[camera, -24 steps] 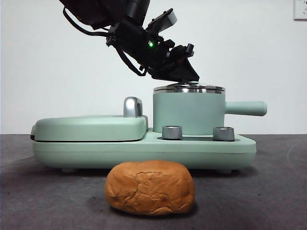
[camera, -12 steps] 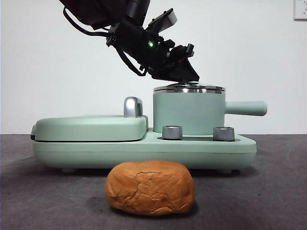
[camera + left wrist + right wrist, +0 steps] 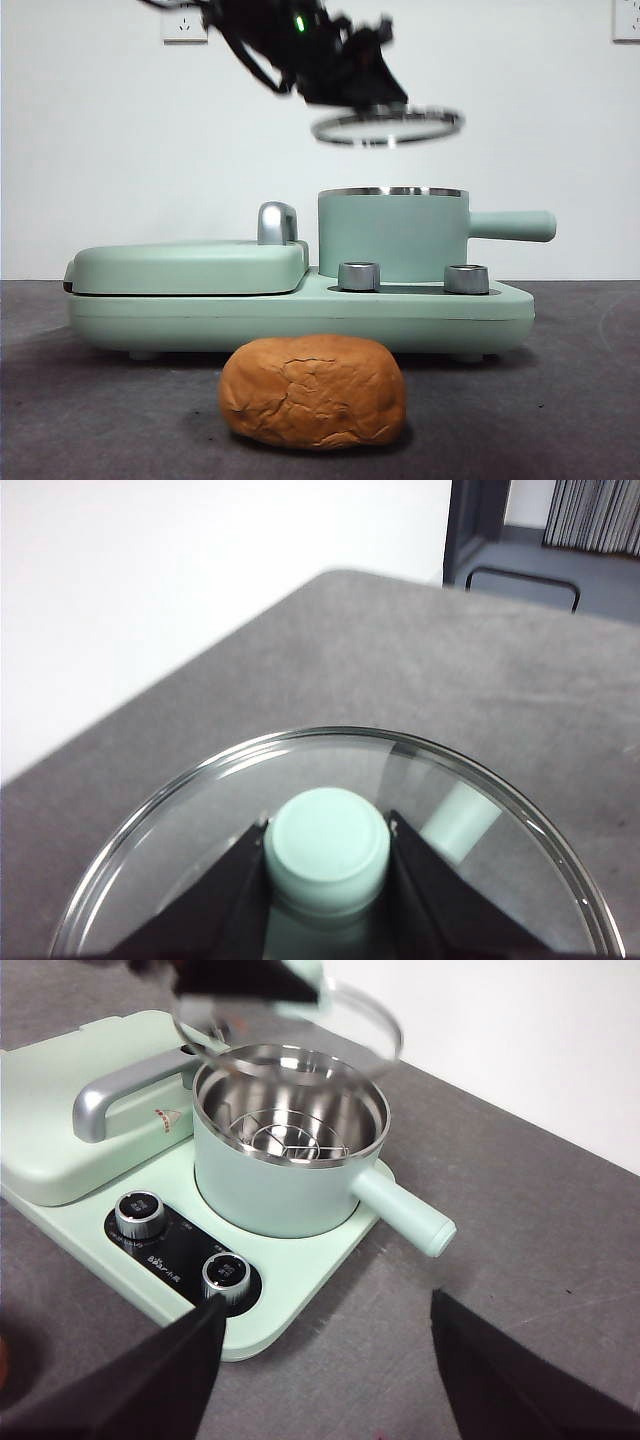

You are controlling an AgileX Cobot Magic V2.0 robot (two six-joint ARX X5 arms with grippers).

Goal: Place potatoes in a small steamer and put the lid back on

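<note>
The mint-green small steamer [image 3: 392, 235] stands uncovered on its base; the right wrist view shows its steel inside with a wire rack [image 3: 287, 1132]. My left gripper [image 3: 350, 85] holds the glass lid [image 3: 385, 126] in the air, a short way above the steamer's rim. Its jaws are shut on the lid's green knob [image 3: 326, 850]. The orange-brown bread roll [image 3: 313, 390] lies on the table in front of the appliance. My right gripper [image 3: 328, 1305] hangs open and empty, above the table on the knob side of the steamer [image 3: 290, 1160].
The steamer sits on a long mint-green appliance base [image 3: 300, 310] with a flat griddle cover [image 3: 185, 265], a steel handle [image 3: 277, 222] and two steel dials [image 3: 359, 276]. The steamer's side handle [image 3: 512, 225] sticks out to the right. Dark grey table surface lies all around.
The left gripper has lifted the lid straight up off the steamer, which now stands uncovered. The bread roll has not moved.
</note>
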